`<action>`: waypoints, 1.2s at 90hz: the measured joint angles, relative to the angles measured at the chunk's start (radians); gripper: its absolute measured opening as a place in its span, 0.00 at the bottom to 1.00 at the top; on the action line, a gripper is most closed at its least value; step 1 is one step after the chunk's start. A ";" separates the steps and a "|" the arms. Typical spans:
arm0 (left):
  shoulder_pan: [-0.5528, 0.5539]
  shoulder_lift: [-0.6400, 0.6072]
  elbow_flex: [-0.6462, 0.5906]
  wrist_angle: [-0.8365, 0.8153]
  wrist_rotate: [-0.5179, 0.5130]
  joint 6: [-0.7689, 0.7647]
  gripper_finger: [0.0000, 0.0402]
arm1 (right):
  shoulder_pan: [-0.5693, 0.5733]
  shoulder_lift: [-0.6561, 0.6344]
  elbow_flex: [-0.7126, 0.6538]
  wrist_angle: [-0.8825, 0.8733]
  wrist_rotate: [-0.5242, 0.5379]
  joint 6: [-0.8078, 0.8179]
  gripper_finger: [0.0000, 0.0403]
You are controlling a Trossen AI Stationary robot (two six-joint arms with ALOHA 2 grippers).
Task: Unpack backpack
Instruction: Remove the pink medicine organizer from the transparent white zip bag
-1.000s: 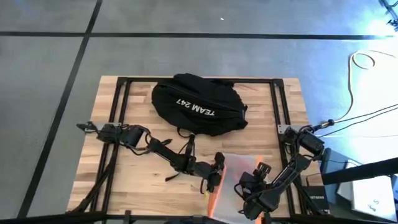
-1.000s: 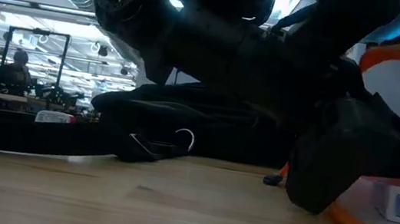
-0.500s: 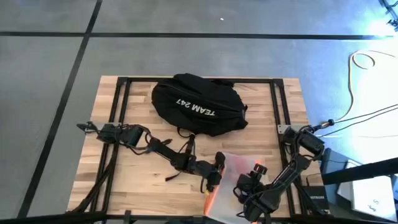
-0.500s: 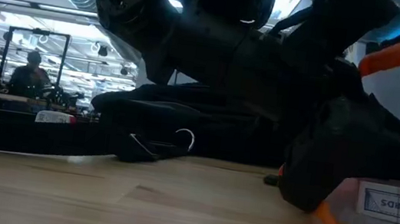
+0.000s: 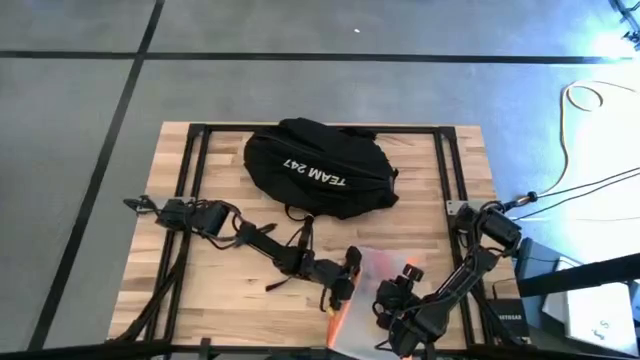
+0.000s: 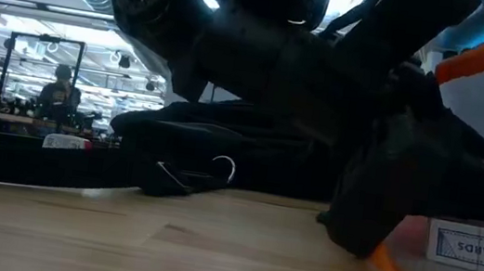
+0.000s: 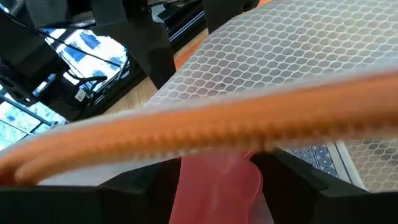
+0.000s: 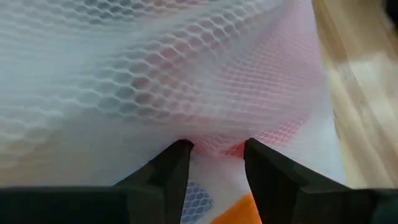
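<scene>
**A:** Where does the backpack (image 5: 318, 168) lie?

**B:** On the wooden bench (image 5: 220, 290), against its far edge and about midway along it. It lies flat, the white "TEAM 247" lettering facing up. In the low view it is the dark mound (image 6: 222, 142) behind the arms, with a metal ring (image 6: 224, 168) showing at its front.

**A:** And the grippers, relative to it?

**B:** Both are well apart from it, toward the near edge. The left gripper (image 5: 340, 291) reaches in from the bench's left side and sits at the left edge of a translucent mesh pouch (image 5: 385, 268) with an orange zipper band (image 5: 338, 322). The right gripper (image 5: 392, 305) is just beside it, on the pouch's near part.

**A:** What are the claws doing?

**B:** In the left wrist view the two dark fingers (image 7: 292, 180) stand narrow past the pouch's orange-edged rim with something red between them, so that claw is reaching into the pouch. In the right wrist view the fingertips (image 8: 177, 158) are drawn close, with bunched white mesh (image 8: 155, 74) caught between them, so it grips the pouch.

**A:** Anything inside the pouch?

**B:** A box with "CARDS" lettering (image 6: 476, 246) shows through it in the low view.
</scene>
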 joint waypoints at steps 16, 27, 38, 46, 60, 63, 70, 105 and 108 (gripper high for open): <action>-0.002 0.000 0.000 0.029 -0.005 0.054 0.46 | -0.002 0.000 0.000 0.014 0.009 0.000 0.34; -0.002 0.001 -0.001 0.059 -0.008 0.068 0.46 | -0.008 0.000 0.000 0.032 0.016 -0.009 0.34; -0.002 0.002 -0.001 0.066 -0.029 0.091 0.46 | -0.017 0.000 0.000 0.074 0.018 -0.053 0.34; -0.003 0.001 -0.001 0.063 -0.078 0.105 0.42 | -0.022 -0.001 0.000 0.076 0.015 -0.066 0.34; -0.006 0.001 0.001 0.060 -0.104 0.118 0.31 | -0.022 -0.001 0.001 0.075 0.012 -0.070 0.34; -0.007 0.001 0.002 0.060 -0.109 0.124 0.29 | -0.022 -0.001 0.001 0.074 0.009 -0.070 0.34; -0.013 0.001 0.002 0.060 -0.127 0.143 0.22 | -0.022 -0.001 0.002 0.075 0.004 -0.070 0.34; -0.036 -0.003 0.003 0.058 -0.334 0.232 0.01 | 0.065 -0.079 0.003 -0.023 -0.042 0.028 0.32; -0.036 -0.003 0.002 0.058 -0.342 0.231 0.01 | 0.073 -0.081 0.003 -0.031 -0.033 0.049 0.30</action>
